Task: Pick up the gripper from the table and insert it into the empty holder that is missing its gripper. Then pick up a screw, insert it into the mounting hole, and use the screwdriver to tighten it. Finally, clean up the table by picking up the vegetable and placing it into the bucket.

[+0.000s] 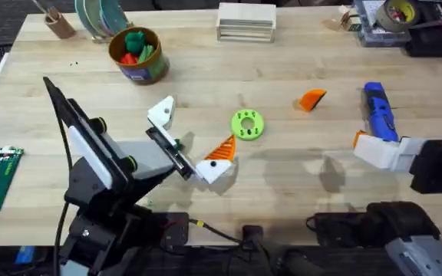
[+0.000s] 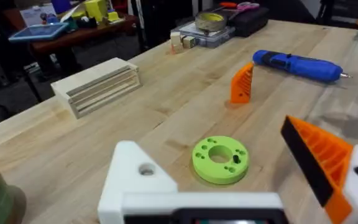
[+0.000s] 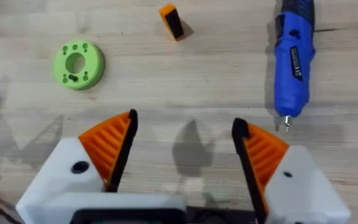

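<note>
Where the table lies bare right of centre, the gripper [image 1: 311,100] sits loose: a small bright orange wedge with a ribbed face and a dark side, leaning a little, just left of the screwdriver [image 1: 380,113] and apart from it. The screwdriver is blue with a black patch and a thin metal tip, lying flat with the tip toward the right gripper [image 3: 184,152]. That gripper hangs over bare wood, fingers spread wide and holding nothing, both carrying orange ribbed pads.

The left gripper [image 1: 190,142] is also wide apart and empty. One of its fingers, the holder [image 1: 162,112], is a bare white angular block with a round hole in its face; the other wears an orange pad. The green ring [image 1: 247,125] lies flat just beyond them, a small dark item resting on it that I cannot make out.

At the far left stands the bucket [image 1: 137,55], a round tin with an orange-brown rim and blue label, holding green and red pieces too small to name. The right arm is cut off by the frame edge.
</note>
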Controlling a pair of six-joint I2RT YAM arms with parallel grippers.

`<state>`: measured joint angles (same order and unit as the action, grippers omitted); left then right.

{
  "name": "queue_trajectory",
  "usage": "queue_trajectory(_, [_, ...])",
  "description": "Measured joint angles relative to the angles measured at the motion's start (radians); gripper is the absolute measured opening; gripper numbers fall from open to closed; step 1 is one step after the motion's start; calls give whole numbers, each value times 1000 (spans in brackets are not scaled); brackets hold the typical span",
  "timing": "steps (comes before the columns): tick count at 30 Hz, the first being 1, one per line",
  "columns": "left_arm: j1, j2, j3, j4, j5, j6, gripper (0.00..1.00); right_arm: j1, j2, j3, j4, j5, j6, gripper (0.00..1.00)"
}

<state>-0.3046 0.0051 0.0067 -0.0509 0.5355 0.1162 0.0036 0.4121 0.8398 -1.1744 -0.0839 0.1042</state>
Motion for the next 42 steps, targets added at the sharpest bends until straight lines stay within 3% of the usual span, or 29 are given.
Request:
queue_trajectory(6, [0, 0, 0, 0, 14, 0, 992, 0, 0, 0, 0, 19, 0, 992])
queue_trajectory(12, [0, 0, 0, -1, 117, -4, 993, 0, 0, 0, 0, 20, 0, 992])
queue_trajectory(18, [0, 0, 0, -5, 187, -102, 993, 0, 0, 0, 11, 20, 0, 991])
queue_trajectory(26, [0, 0, 0, -3, 206, -226, 994, 0, 0, 0, 219, -12, 60, 992])
queue_trajectory(34, [0, 0, 0, -4, 209, -252, 992, 0, 0, 1, 228, -57, 227, 992])
queue_trajectory(38, [0, 0, 0, -4, 209, -256, 993, 0, 10, 1, 225, -61, 172, 992])
queue_trajectory(42, [0, 0, 0, -6, 209, -256, 993, 0, 106, 16, 224, -66, 93, 993])
